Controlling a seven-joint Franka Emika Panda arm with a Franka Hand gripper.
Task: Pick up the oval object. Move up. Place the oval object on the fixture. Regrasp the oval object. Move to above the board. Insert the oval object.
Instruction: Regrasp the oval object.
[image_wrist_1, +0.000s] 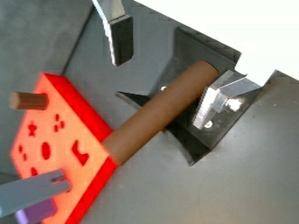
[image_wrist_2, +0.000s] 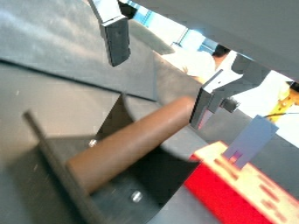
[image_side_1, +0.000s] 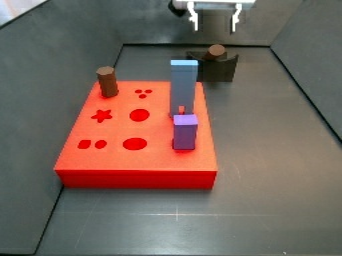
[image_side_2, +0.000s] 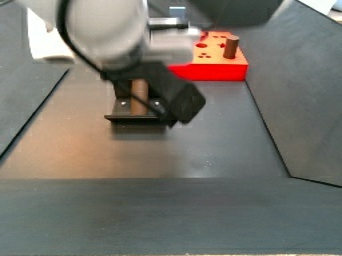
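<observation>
Wrist views: gripper (image_wrist_1: 163, 66) jaws apart, nothing clamped, hovering above fixture (image_wrist_1: 198, 144). Peg (image_wrist_1: 158, 112) lies in fixture notch, fingers (image_wrist_2: 115, 39) clear of it on both sides. Peg: long, slim, brown, rounded, one end overhanging toward board (image_wrist_1: 52, 131). Side view: board (image_side_1: 127, 150) carries stubby cylinder (image_side_1: 107, 82), blue block (image_side_1: 183, 85), purple block (image_side_1: 186, 132); bare floor around fixture (image_side_1: 215, 66).
</observation>
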